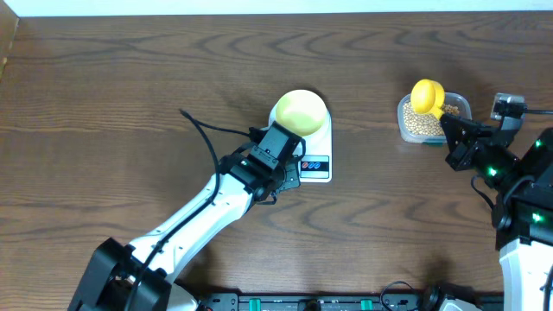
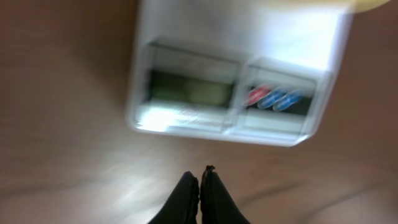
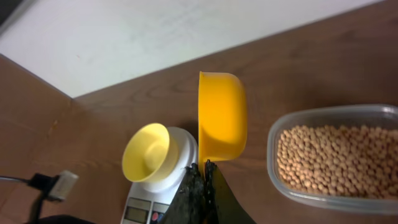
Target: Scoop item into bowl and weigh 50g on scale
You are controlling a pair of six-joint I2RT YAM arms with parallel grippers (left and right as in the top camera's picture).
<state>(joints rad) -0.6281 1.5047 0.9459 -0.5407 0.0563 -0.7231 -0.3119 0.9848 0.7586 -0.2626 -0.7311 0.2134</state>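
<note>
The pale-yellow bowl (image 1: 300,111) (image 3: 149,152) stands on the white scale (image 1: 315,164) (image 2: 230,93) (image 3: 146,208), and its inside looks bare. My left gripper (image 1: 292,171) (image 2: 200,174) is shut and empty, its tips just short of the scale's front edge by the display and coloured buttons. The display is too blurred to read. My right gripper (image 1: 448,123) (image 3: 203,165) is shut on the handle of a bright yellow scoop (image 1: 427,95) (image 3: 221,115). The scoop hangs over the left end of a clear tub (image 1: 462,105) (image 3: 311,196) holding the beige item (image 1: 419,125) (image 3: 336,158).
A black cable (image 1: 194,125) trails from the left arm across the wood to the left of the scale. The table's far edge meets a white surface (image 1: 259,7) at the top. The left arm's wrist camera is left of the scale.
</note>
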